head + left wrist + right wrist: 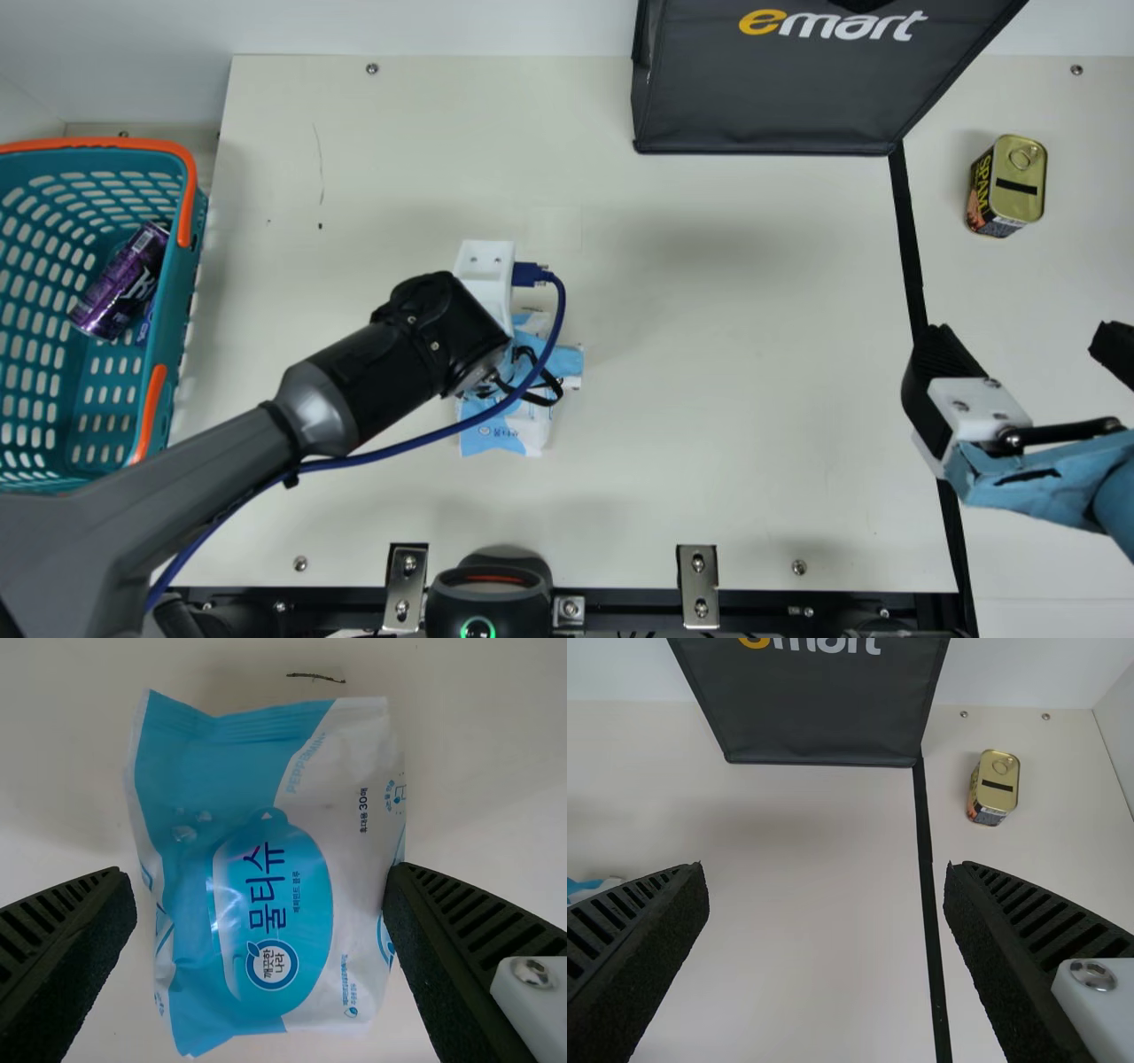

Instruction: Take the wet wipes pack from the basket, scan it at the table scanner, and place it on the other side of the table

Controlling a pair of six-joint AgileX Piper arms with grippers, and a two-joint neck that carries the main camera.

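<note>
Main view: at centre, wipes pack (496, 436) is below parted left gripper (485, 377); at right, right gripper (1024, 342) is being held open.

In the main view, the basket (183, 292) is at the left side of the table (709, 399), with a drink can (124, 282) lying in it. To its right, the wet wipes pack (505, 430) lies on the table, left of the middle. The scanner (489, 598) is before it at the near edge, between two brackets (407, 576). The bag (762, 97) stands at the far side, right of the middle. From its near right corner a strip (908, 239) runs toward the near edge; beyond that, farther right, stands a tin (1017, 182).
</note>
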